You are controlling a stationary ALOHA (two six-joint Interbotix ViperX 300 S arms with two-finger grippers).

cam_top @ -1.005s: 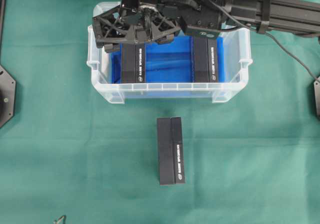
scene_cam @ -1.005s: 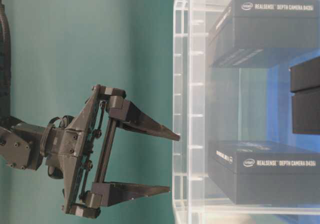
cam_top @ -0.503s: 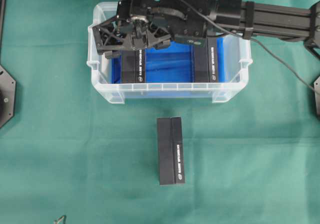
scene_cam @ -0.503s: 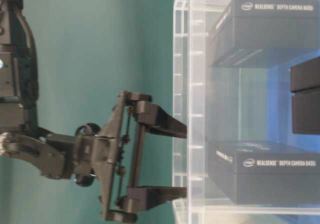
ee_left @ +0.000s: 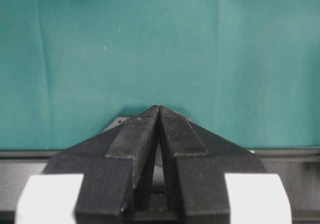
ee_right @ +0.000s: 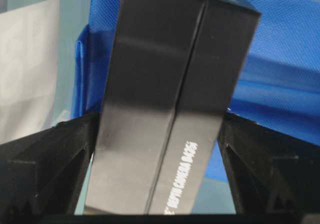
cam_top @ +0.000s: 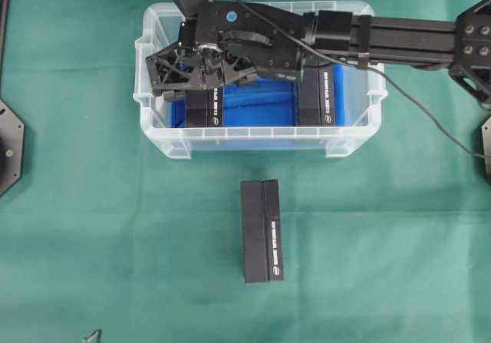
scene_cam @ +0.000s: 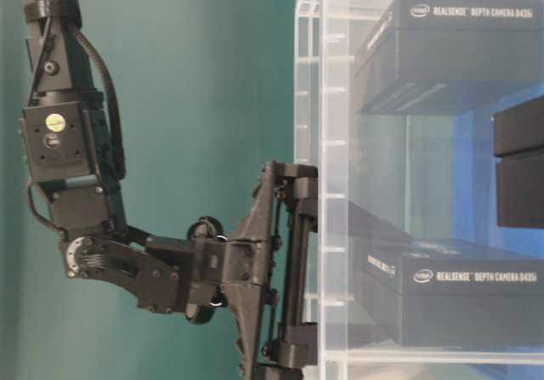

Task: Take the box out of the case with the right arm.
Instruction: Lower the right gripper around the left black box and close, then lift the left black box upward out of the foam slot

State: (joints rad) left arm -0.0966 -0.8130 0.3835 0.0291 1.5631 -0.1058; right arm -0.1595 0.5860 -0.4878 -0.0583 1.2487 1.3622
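The right gripper (ee_right: pixel 157 149) has its jaws spread wide, one on either side of a box (ee_right: pixel 167 98) in the case (cam_top: pixel 253 138). The box sits between the two fingers (ee_right: pixel 47 169); whether they touch its sides cannot be told, and no grip is evident. The box is matte black and long, with a seam running its length and white lettering on the side face. It lies on the blue sheet (ee_right: pixel 280 78) lining the case bottom. From overhead the right gripper (cam_top: pixel 198 67) reaches down into the left end of the case, over this box (cam_top: pixel 205 109).

Beyond the jaws, toward the far end of the case, a second black box (cam_top: pixel 318 101) of the same kind lies parallel to the first, well apart from it. The case is clear plastic with a rimmed edge; the table-level view shows the fingers inside its wall.

Outside the case, nearer the onlooker than the jaws, a third black box (cam_top: pixel 261 230) lies on the green cloth (cam_top: pixel 115 243) that covers the table.

The left gripper (ee_left: pixel 159 115) shows only in its own camera, jaws pressed together, holding nothing, over green cloth.
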